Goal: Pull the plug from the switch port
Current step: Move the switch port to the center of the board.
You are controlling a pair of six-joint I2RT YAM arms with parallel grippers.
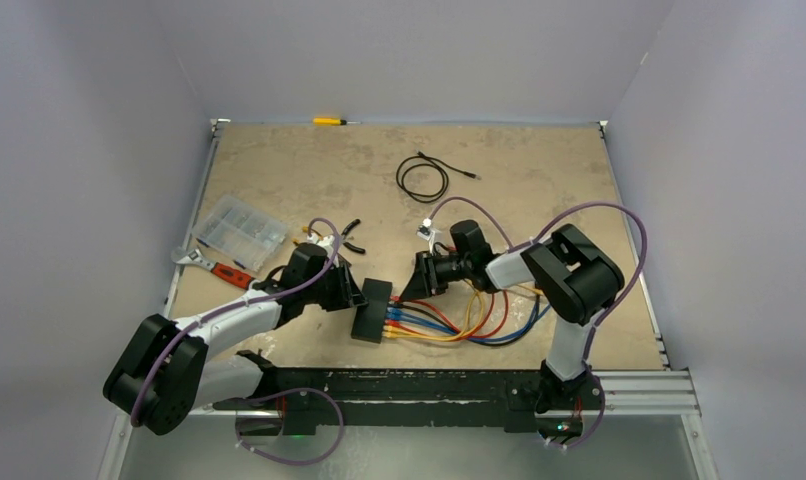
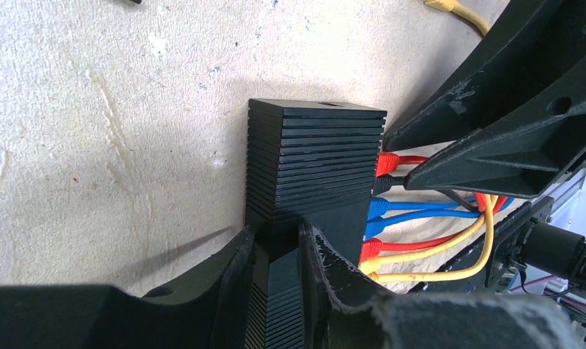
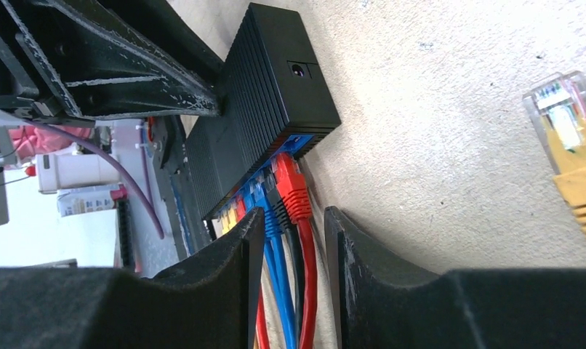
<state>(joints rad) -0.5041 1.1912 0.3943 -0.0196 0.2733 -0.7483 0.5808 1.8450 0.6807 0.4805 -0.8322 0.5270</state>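
The switch (image 1: 372,310) sits on the table (image 1: 539,180) between my two arms, toward the near side. Its socket face is turned to my right and is filled with a row of coloured plugs. At the far end of that row is a red plug (image 3: 291,182), with a black plug (image 2: 381,183) just beside it, then blue, red and yellow ones along the row. My left gripper (image 2: 275,265) is part open at the switch's left edge, pinning it in place. My right gripper (image 3: 294,247) has its jaws apart and straddles the red and black cables just behind their plugs. Bare table shows between the red cable and one finger, so nothing is pinched there. A yellow plug (image 3: 566,131) lies loose on the table off to the side, in no socket. I judge this to be the grasping step: the switch is braced and no pull has begun. The next move calls for easing my right jaws forward onto the red plug's boot and closing with its latch tab pressed. I would then draw straight back along the socket's axis while my left hold resists. The black plug is close enough that I could catch it by mistake.
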